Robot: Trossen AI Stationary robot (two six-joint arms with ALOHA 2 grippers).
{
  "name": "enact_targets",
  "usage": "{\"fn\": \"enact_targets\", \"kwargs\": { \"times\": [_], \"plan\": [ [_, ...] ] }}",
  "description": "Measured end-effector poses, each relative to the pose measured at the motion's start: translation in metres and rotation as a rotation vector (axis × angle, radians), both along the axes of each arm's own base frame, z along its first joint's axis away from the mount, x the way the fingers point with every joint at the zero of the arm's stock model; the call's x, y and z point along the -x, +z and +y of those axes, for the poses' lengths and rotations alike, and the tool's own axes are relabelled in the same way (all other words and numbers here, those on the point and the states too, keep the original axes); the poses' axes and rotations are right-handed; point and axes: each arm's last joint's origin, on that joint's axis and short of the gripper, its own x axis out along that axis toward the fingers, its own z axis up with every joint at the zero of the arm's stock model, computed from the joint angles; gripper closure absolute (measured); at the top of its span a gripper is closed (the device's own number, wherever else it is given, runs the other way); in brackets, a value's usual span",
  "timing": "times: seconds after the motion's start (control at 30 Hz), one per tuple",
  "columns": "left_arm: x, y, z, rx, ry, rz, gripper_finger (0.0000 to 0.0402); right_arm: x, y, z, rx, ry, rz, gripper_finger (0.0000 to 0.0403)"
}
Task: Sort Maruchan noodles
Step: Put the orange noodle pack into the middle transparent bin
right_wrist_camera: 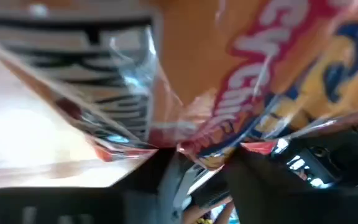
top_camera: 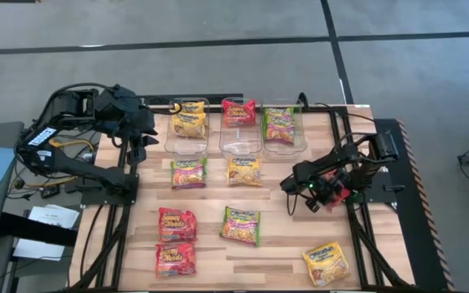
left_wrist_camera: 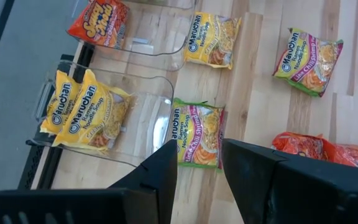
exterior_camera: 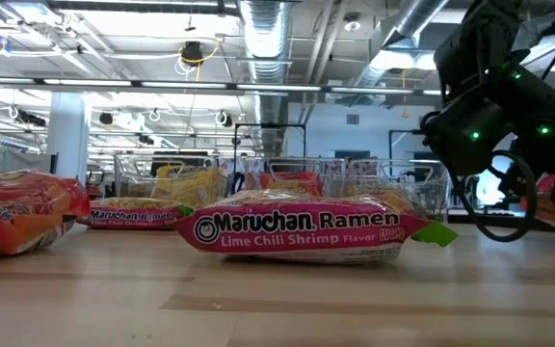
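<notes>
Left gripper (top_camera: pixel 140 145) hangs at the table's left edge with its fingers (left_wrist_camera: pixel 160 177) parted and nothing between them — it looks parked, or lining up. Just ahead of it, seen past the fingertips, lies a green packet (left_wrist_camera: pixel 197 134) flat on the wood, and beside that the yellow bin (top_camera: pixel 186 128), holding yellow packets (left_wrist_camera: pixel 82 111) that lean on its wall. My guess: the green one is its nearest candidate.

Further right from that gripper stand the red bin (top_camera: pixel 239 126), with one red packet (top_camera: pixel 238 112), and the green bin (top_camera: pixel 283 128), with two green-edged ones. One colour per bin, so the three bins appear to serve as sorting targets.

Loose on the table between the arms: a yellow packet (top_camera: pixel 243 171), two lime-chili-shrimp packets (top_camera: pixel 241 225), two red packets (top_camera: pixel 176 242) toward the near left, and a yellow one (top_camera: pixel 326 264) at the near right corner. All flat, apart from one another except the two red, which sit just beside each other.

Right gripper (top_camera: pixel 330 196) is low over the table at the right side, closing on a red-orange packet (right_wrist_camera: pixel 260 81) — the wrist view shows the crinkled wrapper filling the frame. It is not yet held; likely bound for the red bin, well away to this gripper's far left. Risk: a thin edge pinch could slip.
</notes>
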Motion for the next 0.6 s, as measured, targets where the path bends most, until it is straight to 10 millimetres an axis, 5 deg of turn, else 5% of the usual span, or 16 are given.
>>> {"fn": "enact_targets", "kwargs": {
  "times": [0.27, 0.6],
  "plan": [
    [0.0, 0.0, 0.0, 0.0, 0.0, 0.0, 0.0288, -0.002, -0.001, 0.0, 0.002, 0.005, -0.022, 0.039],
    [0.0, 0.0, 0.0, 0.0, 0.0, 0.0, 0.0288, -0.021, 0.034, 0.017, 0.051, 0.033, -0.033, 0.0398]
  ]
}}
